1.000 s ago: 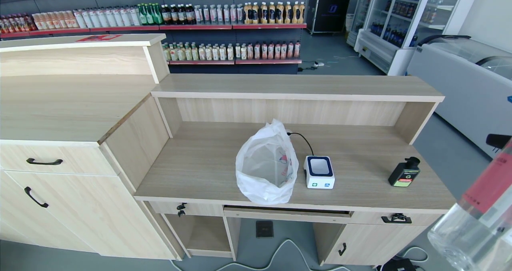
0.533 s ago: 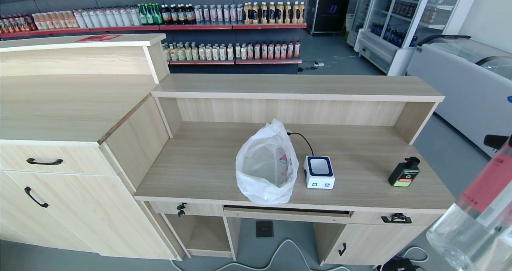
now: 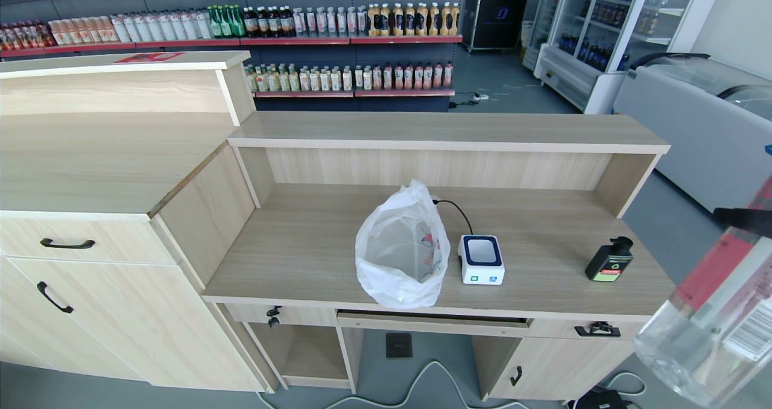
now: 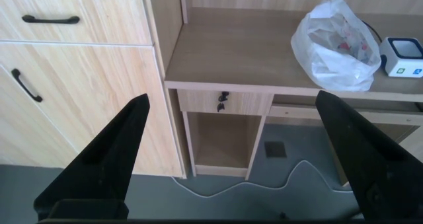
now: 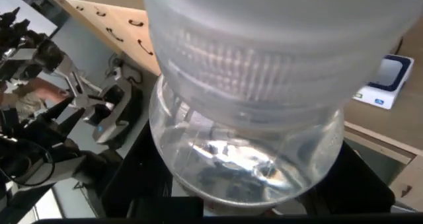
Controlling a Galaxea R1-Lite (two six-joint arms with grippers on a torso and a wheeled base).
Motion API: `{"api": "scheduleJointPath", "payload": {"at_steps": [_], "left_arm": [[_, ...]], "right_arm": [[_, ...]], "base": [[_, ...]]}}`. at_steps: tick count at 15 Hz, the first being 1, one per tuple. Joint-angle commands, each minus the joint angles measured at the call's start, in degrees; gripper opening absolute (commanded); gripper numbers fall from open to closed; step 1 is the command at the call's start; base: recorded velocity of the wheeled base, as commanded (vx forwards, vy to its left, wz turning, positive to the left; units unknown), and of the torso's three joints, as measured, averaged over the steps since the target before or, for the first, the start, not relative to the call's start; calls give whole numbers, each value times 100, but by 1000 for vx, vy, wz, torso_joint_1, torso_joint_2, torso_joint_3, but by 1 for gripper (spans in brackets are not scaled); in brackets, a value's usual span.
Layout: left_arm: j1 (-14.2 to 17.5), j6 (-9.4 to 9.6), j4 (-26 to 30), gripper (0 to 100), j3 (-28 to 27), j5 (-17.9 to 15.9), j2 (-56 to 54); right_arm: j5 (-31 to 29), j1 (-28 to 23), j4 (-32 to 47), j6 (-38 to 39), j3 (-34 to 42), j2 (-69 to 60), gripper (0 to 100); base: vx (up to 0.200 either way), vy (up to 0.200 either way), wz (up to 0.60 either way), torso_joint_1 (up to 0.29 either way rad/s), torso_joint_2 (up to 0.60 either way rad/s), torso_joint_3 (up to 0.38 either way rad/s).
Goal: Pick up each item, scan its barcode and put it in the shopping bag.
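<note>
A clear plastic bottle with a red label hangs tilted in the air off the counter's right front corner, its white barcode patch facing me. My right gripper is shut on it, with one black finger crossing the bottle's upper part. The bottle's ribbed cap looms close in the right wrist view. A white shopping bag stands open at the middle of the counter, and the small white barcode scanner sits just right of it. My left gripper hangs open and holds nothing, low in front of the counter's left end.
A black pump bottle stands near the right end of the wooden counter. A raised ledge runs along the back and a taller cabinet stands at the left. The scanner's cable runs behind the bag.
The bottle in my right gripper has shifted left and turned, so its barcode patch now shows. The black finger has moved left along with it. The left arm has kept still.
</note>
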Motion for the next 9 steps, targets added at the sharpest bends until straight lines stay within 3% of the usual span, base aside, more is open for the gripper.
{"api": "scheduleJointPath", "payload": {"at_steps": [1, 3, 6, 8, 9], "left_arm": [[1, -1, 0, 100, 0, 0, -2], [1, -1, 0, 100, 0, 0, -2], [1, -1, 0, 100, 0, 0, -2], [1, -1, 0, 100, 0, 0, -2], [1, -1, 0, 100, 0, 0, -2]], "right_arm": [[5, -1287, -33, -1290, 204, 719, 0], [-4, -2351, -51, -2943, 415, 1326, 0], [5, -3555, -112, -5219, 353, 2073, 0], [49, -3924, -279, -6194, 300, 2407, 0], [49, -3968, -323, -6326, 265, 2477, 0]], "base": [[0, 0, 0, 0, 0, 0], [0, 0, 0, 0, 0, 0], [0, 0, 0, 0, 0, 0], [0, 0, 0, 0, 0, 0], [0, 0, 0, 0, 0, 0]]}}
